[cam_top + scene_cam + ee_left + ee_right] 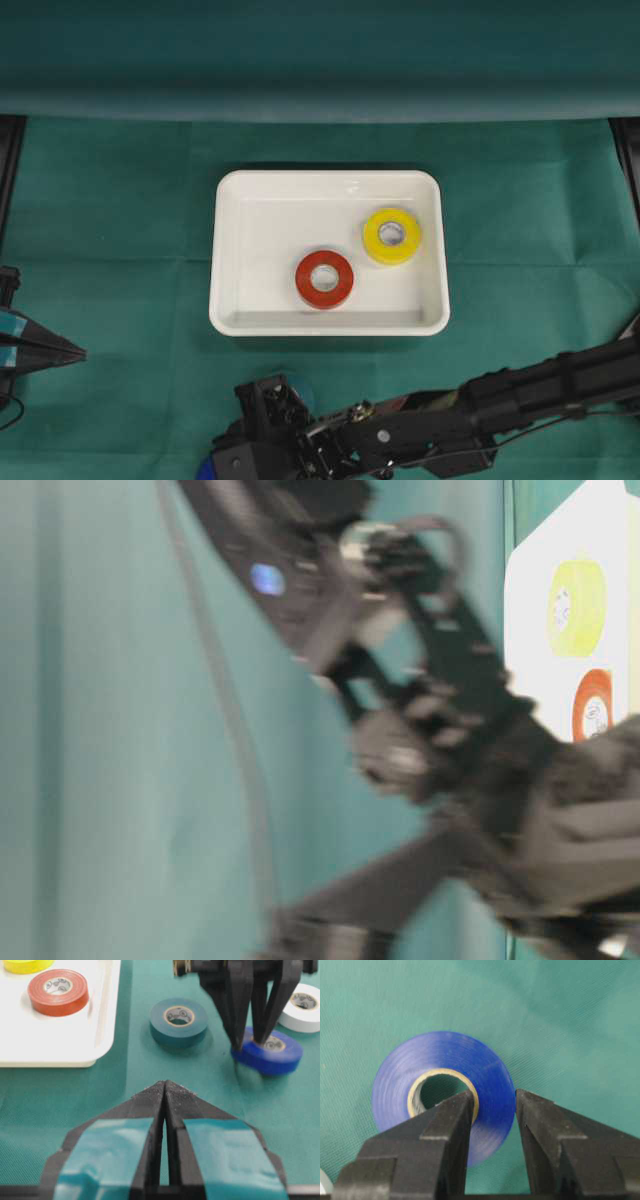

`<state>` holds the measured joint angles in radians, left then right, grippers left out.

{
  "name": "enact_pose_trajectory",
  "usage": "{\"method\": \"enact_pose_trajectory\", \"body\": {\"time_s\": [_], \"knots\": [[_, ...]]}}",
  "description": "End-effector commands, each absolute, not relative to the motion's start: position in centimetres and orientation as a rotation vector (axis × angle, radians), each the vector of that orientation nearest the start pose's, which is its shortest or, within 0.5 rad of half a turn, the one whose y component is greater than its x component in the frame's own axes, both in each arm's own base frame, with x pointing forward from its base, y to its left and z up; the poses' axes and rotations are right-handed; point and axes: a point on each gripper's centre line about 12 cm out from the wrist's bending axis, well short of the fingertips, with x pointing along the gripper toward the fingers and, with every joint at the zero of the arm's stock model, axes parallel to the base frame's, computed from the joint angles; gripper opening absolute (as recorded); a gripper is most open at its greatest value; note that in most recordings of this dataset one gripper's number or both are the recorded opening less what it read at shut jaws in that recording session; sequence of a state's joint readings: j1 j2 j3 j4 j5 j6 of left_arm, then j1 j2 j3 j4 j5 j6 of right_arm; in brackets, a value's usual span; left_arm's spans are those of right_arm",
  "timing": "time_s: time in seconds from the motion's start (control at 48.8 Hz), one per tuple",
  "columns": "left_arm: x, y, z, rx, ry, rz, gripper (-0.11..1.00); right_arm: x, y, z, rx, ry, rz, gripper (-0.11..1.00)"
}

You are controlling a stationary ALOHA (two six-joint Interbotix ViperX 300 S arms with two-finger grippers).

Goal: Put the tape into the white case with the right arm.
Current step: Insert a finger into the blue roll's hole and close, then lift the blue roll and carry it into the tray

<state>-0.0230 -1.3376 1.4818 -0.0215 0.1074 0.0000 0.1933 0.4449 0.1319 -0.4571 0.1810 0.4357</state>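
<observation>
right fingers [492, 1125]: pinching the wall of the blue tape [445, 1095], one finger inside the core, one outside the rim
left fingers [165, 1091]: pressed together, parked, nothing between them
blue tape: tilted and lifted off the table [210, 1125], held at its near side only
white case [230, 320]: well beyond the right fingers, already holds red tape [324, 279] and yellow tape [391, 236]
neighbours: green tape [179, 1021] and white tape [302, 1006] either side of the right fingers, apart
risk: one-sided grip, roll may pivot or slip on lift; sagging roll could catch the case rim
</observation>
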Motion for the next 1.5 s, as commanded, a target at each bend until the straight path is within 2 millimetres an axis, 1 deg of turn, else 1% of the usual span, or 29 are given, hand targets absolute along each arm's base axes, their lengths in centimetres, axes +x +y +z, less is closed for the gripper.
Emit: {"method": "enact_pose_trajectory", "body": {"time_s": [0.0, 0.103, 0.164, 0.533, 0.677, 0.82, 0.964, 1.128, 1.251, 1.353, 1.476], "knots": [[13.5, -0.3, 18.7, -0.019, 0.238, -0.021, 0.0, 51.2, 8.9, 17.7, -0.107, 0.659, 0.101, 0.01], [13.5, -0.3, 18.7, -0.019, 0.238, -0.021, 0.0, 50.9, 8.8, 18.6, -0.109, 0.661, 0.091, 0.01], [13.5, -0.3, 18.7, -0.019, 0.236, -0.021, 0.0, 50.9, 8.8, 18.7, -0.11, 0.66, 0.09, 0.01], [13.5, -0.3, 18.7, -0.021, 0.236, -0.021, 0.0, 50.7, 8.6, 18.3, -0.115, 0.682, 0.081, 0.01], [13.5, -0.3, 18.7, -0.019, 0.236, -0.021, 0.0, 49.8, 8.4, 17.8, -0.123, 0.74, 0.059, 0.01], [13.5, -0.3, 18.7, -0.021, 0.236, -0.021, 0.0, 48.7, 8.5, 18.1, -0.13, 0.76, 0.056, 0.01], [13.5, -0.3, 18.7, -0.019, 0.236, -0.021, 0.0, 47.5, 8.4, 18.0, -0.131, 0.775, 0.058, 0.01], [13.5, -0.3, 18.6, -0.021, 0.238, -0.021, 0.0, 47.3, 8.3, 18.1, -0.131, 0.774, 0.059, 0.01], [13.5, -0.3, 18.7, -0.021, 0.236, -0.021, 0.0, 47.5, 7.9, 18.3, -0.13, 0.768, 0.05, 0.01], [13.5, -0.3, 18.6, -0.021, 0.238, -0.021, 0.0, 47.7, 6.8, 18.9, -0.125, 0.758, 0.029, 0.01], [13.5, -0.3, 18.7, -0.021, 0.236, -0.021, 0.0, 47.9, 5.0, 19.6, -0.116, 0.746, -0.004, 0.01]]}}
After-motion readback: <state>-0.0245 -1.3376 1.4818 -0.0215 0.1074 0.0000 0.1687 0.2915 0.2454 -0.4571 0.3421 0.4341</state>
